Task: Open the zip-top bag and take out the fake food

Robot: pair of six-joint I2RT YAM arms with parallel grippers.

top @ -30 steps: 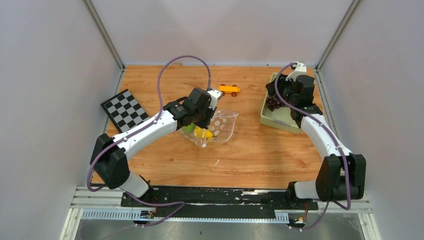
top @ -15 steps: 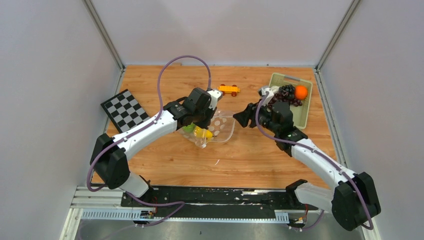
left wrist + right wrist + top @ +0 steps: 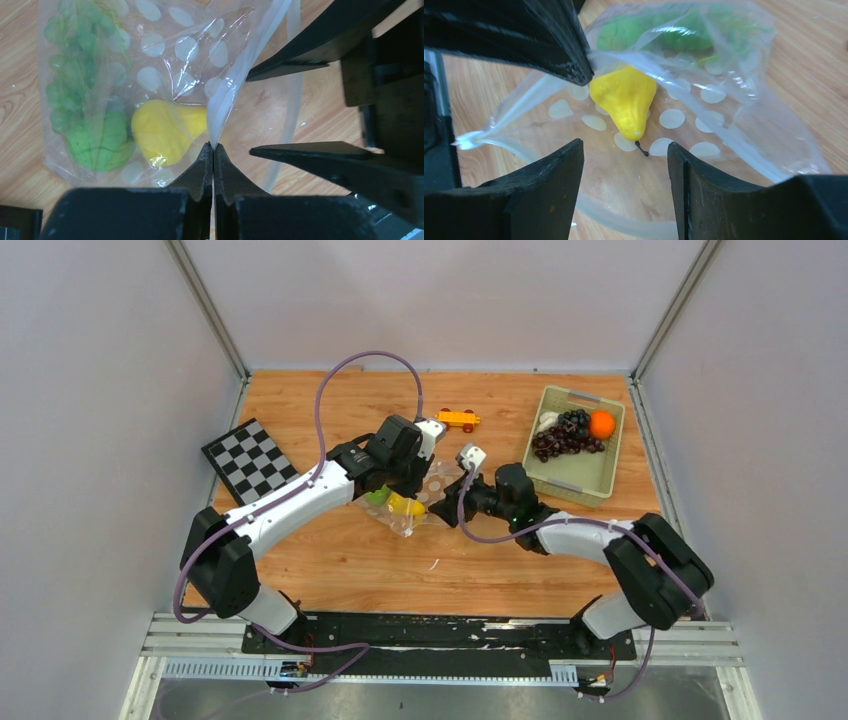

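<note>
In the right wrist view, the clear dotted plastic bag (image 3: pixel 724 115) gapes at centre frame. Its mouth is open in front of the spread jaws of the right gripper (image 3: pixel 625 145). The yellow pear-shaped plastic piece (image 3: pixel 624 95) lies straight ahead with nothing before it. The left gripper (image 3: pixel 585 72), pinched on the bag's upper lip, crowds the upper left. Green pieces (image 3: pixel 664 32) sit behind, seemingly under sagging film.

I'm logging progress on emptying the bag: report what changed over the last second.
The right gripper swung left from the tray to the mouth of the zip-top bag, jaws open toward the yellow piece; it holds nothing. The left gripper stayed shut on the bag's edge; bag, toy car and checkerboard kept their places.
</note>
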